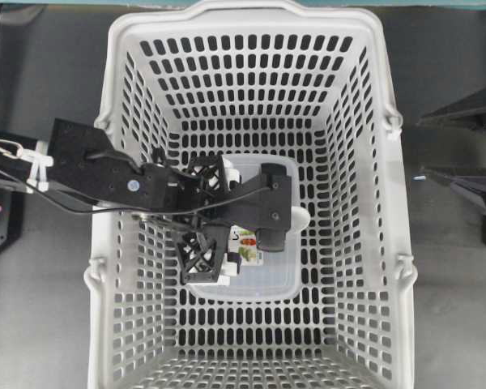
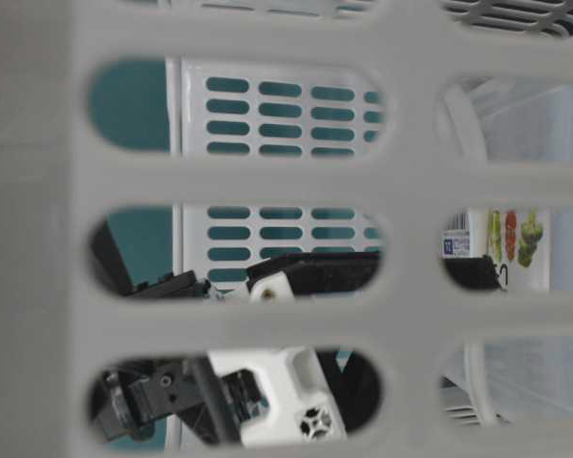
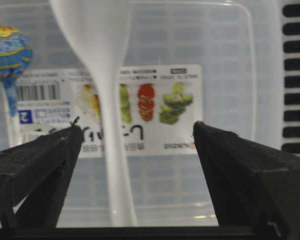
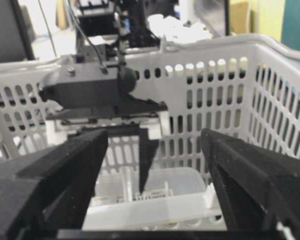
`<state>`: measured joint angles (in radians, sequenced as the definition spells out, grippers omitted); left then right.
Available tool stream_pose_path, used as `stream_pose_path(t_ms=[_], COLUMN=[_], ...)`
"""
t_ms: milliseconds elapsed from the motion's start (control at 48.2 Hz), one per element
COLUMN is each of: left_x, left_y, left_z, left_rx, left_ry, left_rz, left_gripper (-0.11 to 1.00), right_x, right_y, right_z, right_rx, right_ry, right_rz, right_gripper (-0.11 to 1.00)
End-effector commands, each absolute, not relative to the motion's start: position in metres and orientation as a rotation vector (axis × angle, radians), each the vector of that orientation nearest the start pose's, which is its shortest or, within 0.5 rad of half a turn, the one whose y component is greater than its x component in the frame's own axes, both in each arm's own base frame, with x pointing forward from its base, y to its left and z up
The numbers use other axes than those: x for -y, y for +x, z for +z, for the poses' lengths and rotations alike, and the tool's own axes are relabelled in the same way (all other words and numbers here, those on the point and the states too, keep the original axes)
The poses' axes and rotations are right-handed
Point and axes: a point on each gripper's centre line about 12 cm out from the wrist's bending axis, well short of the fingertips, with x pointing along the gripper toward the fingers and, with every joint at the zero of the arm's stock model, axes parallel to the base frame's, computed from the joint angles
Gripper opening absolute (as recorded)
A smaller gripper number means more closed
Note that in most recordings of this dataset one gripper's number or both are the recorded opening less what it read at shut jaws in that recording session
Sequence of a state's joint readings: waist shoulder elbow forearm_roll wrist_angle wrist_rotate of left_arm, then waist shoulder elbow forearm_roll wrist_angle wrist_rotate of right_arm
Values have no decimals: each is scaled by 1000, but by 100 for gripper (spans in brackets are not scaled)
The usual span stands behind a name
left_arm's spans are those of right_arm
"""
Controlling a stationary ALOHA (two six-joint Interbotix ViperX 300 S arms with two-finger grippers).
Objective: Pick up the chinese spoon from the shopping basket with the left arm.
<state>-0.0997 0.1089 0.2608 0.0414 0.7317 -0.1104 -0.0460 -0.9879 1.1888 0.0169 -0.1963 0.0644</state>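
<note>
The chinese spoon (image 3: pixel 112 150) is glossy white and lies on a clear labelled container inside the light-grey shopping basket (image 1: pixel 121 97). In the left wrist view its bowl is at the top and its handle runs down between my jaws. My left gripper (image 3: pixel 136 126) is open, with the handle nearer the left finger and neither finger touching it. In the overhead view the left gripper (image 1: pixel 263 219) reaches in from the left over the container, and only a bit of the spoon (image 1: pixel 298 217) shows beside the wrist. My right gripper (image 4: pixel 154 135) is open and empty outside the basket.
The clear rectangular container (image 1: pixel 259 279) with its printed label (image 3: pixel 160 95) sits mid-basket. A blue lollipop (image 3: pixel 7 50) lies on it behind the spoon. The slotted basket walls (image 4: pixel 225 95) surround the left arm. The right arm (image 1: pixel 470 146) rests at the right edge.
</note>
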Motion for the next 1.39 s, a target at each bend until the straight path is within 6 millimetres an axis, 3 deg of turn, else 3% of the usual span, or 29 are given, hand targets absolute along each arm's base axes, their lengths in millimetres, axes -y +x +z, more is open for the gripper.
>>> stream_pose_path(t_ms=[0,125,228,498,706,851,1059,1370], left_x=[34,34,34,35,33,33,32,32], left_y=[424,423,422,422,421,417,404,402], left_z=[209,203,194,195,221,263,315,342], left_rx=[-1088,-1103,-1118,-1117,-1051,-970,-991,-1011], left_ry=[-9,-5,1,17,23,15,14,6], left_rz=[-8,-9,-11,-24,-29,-31,-23,-16], left_gripper=[86,84,74,13,13,13,13,13], right_x=[10,10,10,10,10,10,10,10], right_y=[195,194,194,194,194,193,189,185], right_z=[285,285,284,284,281,280,282,281], right_rx=[8,10,8,8,-2,-5,-5,-15], right_ry=[84,82,82,82,83,84,84,85], right_rz=[-55,-55,-55,-55,-55,-55,-54,-54], right_gripper=[72,72,72,72,72,72,72,72])
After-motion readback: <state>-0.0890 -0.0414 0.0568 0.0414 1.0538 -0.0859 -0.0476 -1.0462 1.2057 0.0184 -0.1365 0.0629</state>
